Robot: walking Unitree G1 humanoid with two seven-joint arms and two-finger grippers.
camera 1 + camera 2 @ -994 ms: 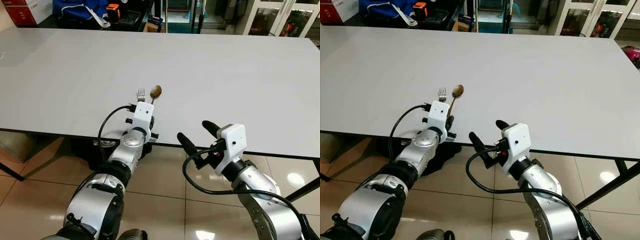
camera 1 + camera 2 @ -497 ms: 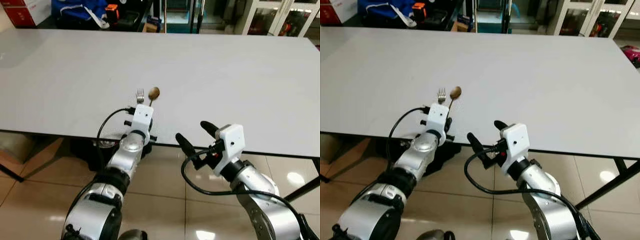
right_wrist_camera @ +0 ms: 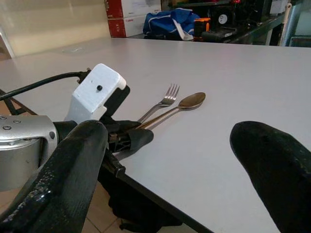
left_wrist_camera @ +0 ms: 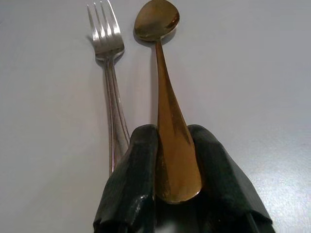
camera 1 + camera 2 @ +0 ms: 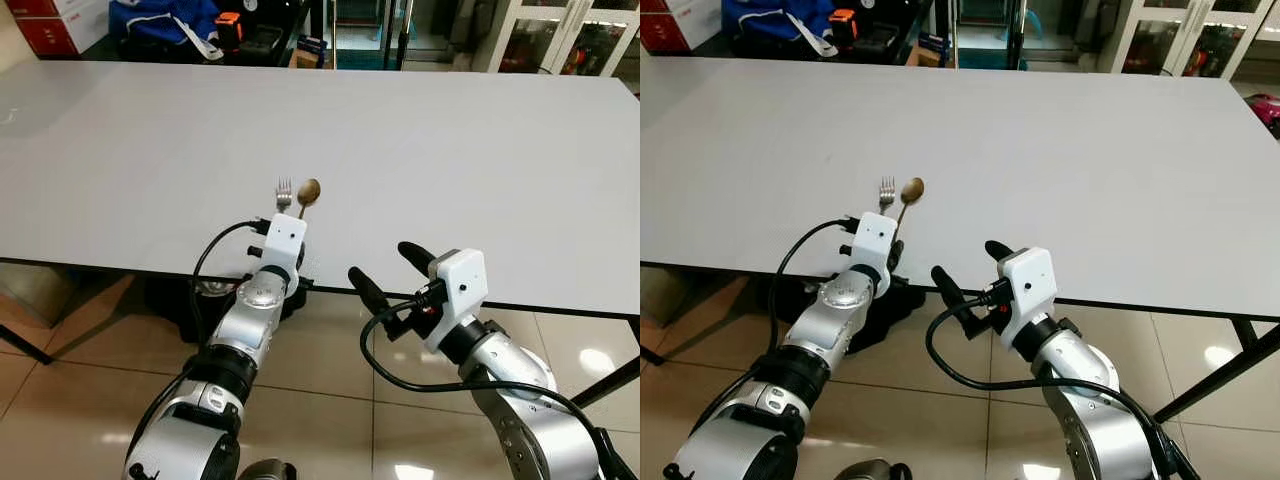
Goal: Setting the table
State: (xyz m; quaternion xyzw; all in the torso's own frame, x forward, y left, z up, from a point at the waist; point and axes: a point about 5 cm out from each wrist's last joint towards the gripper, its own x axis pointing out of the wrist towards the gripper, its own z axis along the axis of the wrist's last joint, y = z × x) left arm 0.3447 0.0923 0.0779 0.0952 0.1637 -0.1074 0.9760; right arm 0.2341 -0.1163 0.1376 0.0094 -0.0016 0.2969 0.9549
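Reaching over the table [image 5: 480,150] edge, left tool [image 4: 177,160] clamps the spoon [image 4: 167,97]; right tool [image 5: 385,275] spread

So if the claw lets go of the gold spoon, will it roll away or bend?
Probably neither. The spoon looks like stiff, shiny metal, so it should keep its shape. Its handle is flat and lies along the table, so it would likely stay put beside the fork. It may be slippery in the left claw, which pinches only the handle's end.
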